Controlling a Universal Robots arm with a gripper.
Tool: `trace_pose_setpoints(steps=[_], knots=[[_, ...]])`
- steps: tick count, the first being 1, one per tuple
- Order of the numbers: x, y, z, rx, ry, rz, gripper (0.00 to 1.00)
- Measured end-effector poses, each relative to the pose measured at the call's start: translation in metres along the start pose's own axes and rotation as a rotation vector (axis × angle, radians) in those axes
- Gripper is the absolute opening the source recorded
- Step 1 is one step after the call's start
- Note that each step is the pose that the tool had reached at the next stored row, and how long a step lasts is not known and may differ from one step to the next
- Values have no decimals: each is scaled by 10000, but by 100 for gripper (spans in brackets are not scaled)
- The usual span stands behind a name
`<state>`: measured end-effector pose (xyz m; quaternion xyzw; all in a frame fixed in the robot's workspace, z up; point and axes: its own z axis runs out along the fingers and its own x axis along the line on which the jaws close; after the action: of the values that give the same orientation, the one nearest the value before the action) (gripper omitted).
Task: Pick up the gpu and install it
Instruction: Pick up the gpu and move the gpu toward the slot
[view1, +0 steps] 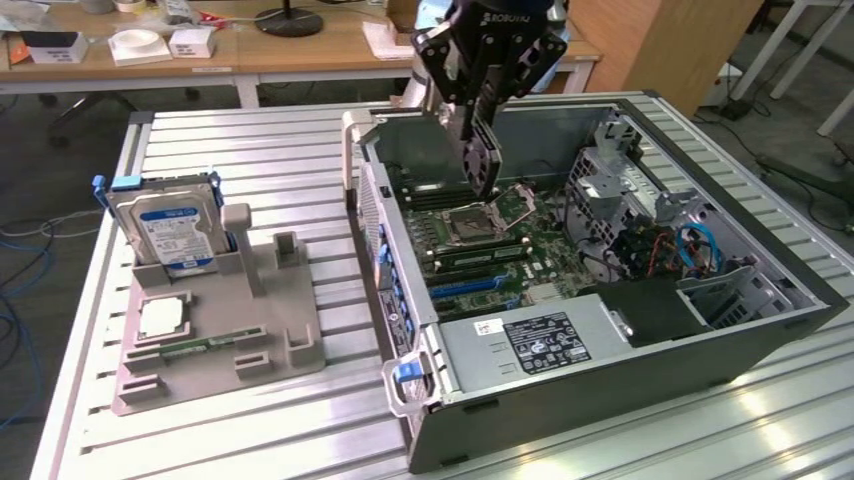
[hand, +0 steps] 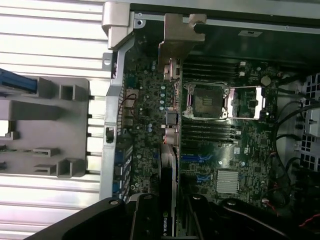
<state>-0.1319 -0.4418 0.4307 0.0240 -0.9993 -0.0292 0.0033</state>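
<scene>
The gpu (view1: 479, 150) hangs on edge from my gripper (view1: 481, 112), above the motherboard (view1: 494, 245) of the open computer case (view1: 747, 330). Its lower end is just over the CPU socket (view1: 483, 212) area. In the wrist view the gpu (hand: 170, 165) appears edge-on as a thin dark card with connectors along it. Its silver bracket (hand: 179, 35) lies at the far end, near the case's rear wall. My gripper (hand: 170, 217) is shut on the card, with its black fingers (hand: 145, 215) on either side of the NVIDIA-labelled end.
A grey parts holder (view1: 267, 330) stands at the exterior view's left, carrying a hard drive (view1: 167, 225), a CPU chip (view1: 160, 318) and a green memory stick (view1: 187, 347). Inside the case are a power supply (view1: 534, 340), a drive cage (view1: 614, 180) and cables (view1: 694, 245).
</scene>
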Motion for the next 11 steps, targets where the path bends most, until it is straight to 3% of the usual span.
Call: trace_pose_setpoints(steps=[11], knots=[[-199,-9,0,0,-9,173,26]])
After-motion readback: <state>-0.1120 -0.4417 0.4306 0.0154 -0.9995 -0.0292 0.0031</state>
